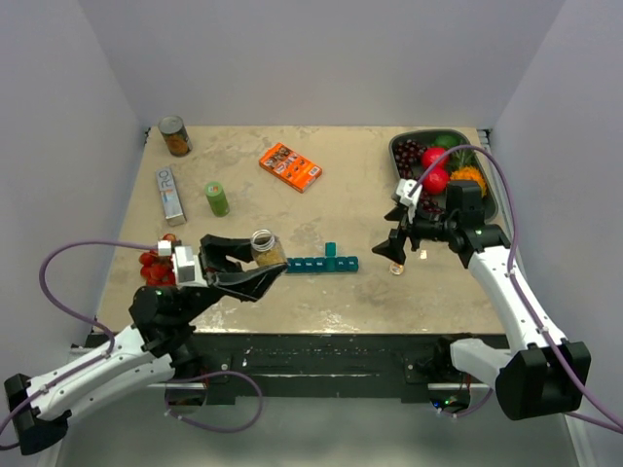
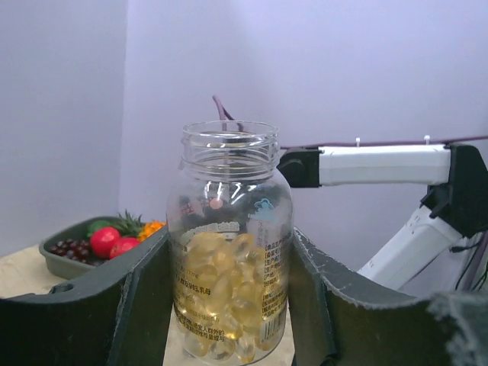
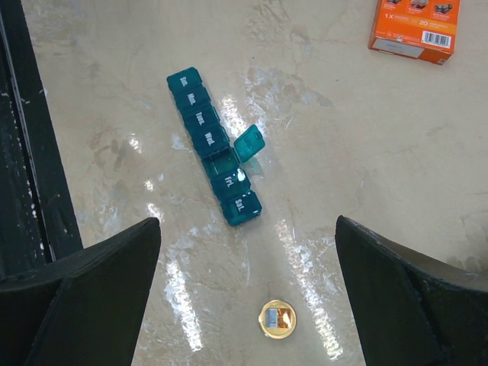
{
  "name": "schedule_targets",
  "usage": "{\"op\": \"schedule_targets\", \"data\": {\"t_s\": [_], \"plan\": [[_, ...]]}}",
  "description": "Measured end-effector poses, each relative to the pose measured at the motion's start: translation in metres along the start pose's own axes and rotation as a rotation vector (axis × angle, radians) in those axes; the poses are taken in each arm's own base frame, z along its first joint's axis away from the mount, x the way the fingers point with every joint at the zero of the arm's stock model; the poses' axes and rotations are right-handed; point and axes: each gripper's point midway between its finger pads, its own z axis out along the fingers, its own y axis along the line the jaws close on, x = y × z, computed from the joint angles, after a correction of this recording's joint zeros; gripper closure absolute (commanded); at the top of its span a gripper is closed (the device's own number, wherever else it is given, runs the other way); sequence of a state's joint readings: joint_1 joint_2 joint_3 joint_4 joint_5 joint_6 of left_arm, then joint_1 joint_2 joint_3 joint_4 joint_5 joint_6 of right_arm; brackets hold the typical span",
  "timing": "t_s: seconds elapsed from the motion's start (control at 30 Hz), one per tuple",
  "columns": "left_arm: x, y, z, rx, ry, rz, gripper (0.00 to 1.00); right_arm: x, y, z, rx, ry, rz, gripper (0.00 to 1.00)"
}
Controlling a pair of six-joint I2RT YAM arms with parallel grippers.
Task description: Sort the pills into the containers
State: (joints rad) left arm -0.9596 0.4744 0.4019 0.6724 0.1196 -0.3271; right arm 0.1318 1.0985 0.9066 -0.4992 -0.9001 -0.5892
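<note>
Gripping uncapped bottle (image 2: 229,252) in my left gripper (image 2: 229,305) | right gripper (image 1: 393,249) spread wide, empty | pill organizer (image 1: 321,264) at 9 o'clock of cap (image 1: 396,269), one lid up

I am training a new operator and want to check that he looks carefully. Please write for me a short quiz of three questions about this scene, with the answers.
1. True or false: the bottle held by the left gripper is empty.
2. How many lids of the pill box stand open? A) none B) one C) three
3. What small thing lies on the table near the open right gripper?

Key:
1. False; it holds yellow pills.
2. B.
3. A round gold cap.
</note>
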Motion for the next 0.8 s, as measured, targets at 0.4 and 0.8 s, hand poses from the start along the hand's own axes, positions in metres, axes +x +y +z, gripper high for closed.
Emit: {"op": "schedule_targets", "data": {"t_s": [0.4,0.8], "plan": [[0.039,0.048,-0.015,-0.097,0.090,0.013,1.00,0.006,-0.004,0.000,0.014,0.000,0.011,0.01],[0.162,0.083,-0.054,-0.045,0.414,-0.310,1.00,0.009,-0.003,0.000,0.012,0.004,0.018,0.01]]}}
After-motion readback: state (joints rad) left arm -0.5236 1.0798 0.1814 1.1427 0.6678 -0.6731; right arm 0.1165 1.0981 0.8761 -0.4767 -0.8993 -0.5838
